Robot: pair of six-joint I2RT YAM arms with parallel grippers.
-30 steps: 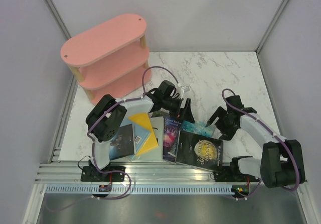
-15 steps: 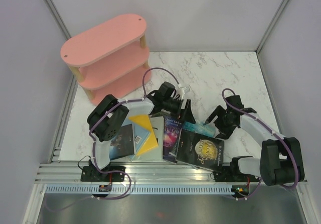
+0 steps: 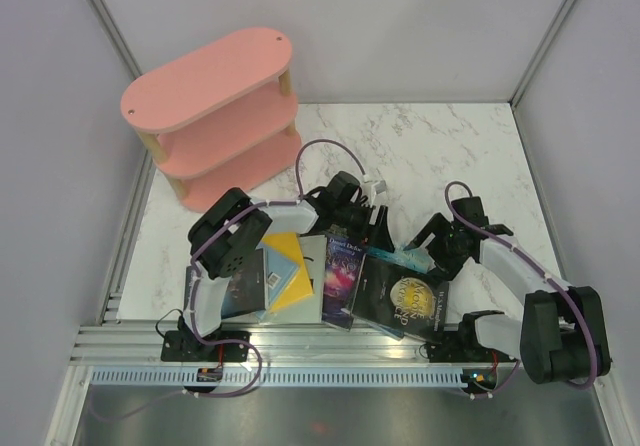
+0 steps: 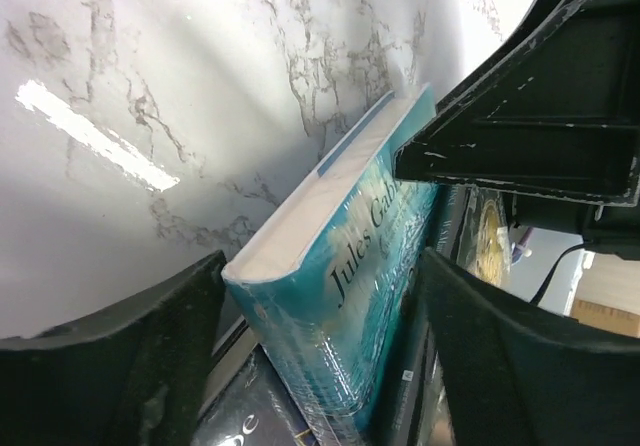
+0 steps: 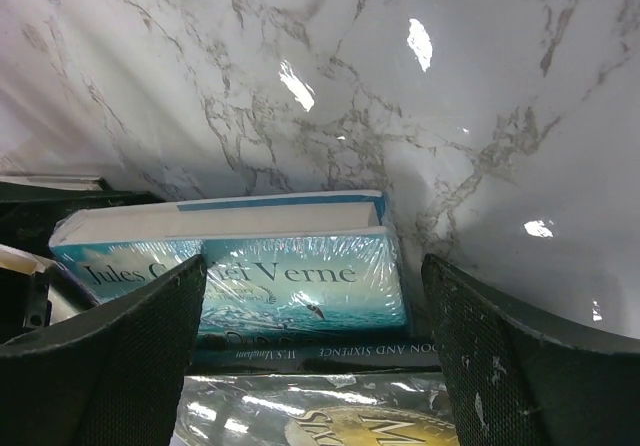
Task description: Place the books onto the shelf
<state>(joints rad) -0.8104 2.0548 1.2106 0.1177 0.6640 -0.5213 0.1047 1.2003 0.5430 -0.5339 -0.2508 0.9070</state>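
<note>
Seven books [image 3: 400,301]; one shelf [image 3: 215,116]; left tool [image 4: 322,266], right tool [image 5: 312,266] straddle teal book [image 3: 405,256].

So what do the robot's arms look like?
The left arm and right arm are white tubes with chunky black joints. A thin purple cable loops along each. Their jaws are black, scuffed and bumpy inside.

Glossy marble-look table [image 5: 400,86], shiny plastic-wrapped teal book [image 5: 300,276], matt pink shelf [image 3: 210,86] — pale wooden posts [image 3: 286,83]
</note>
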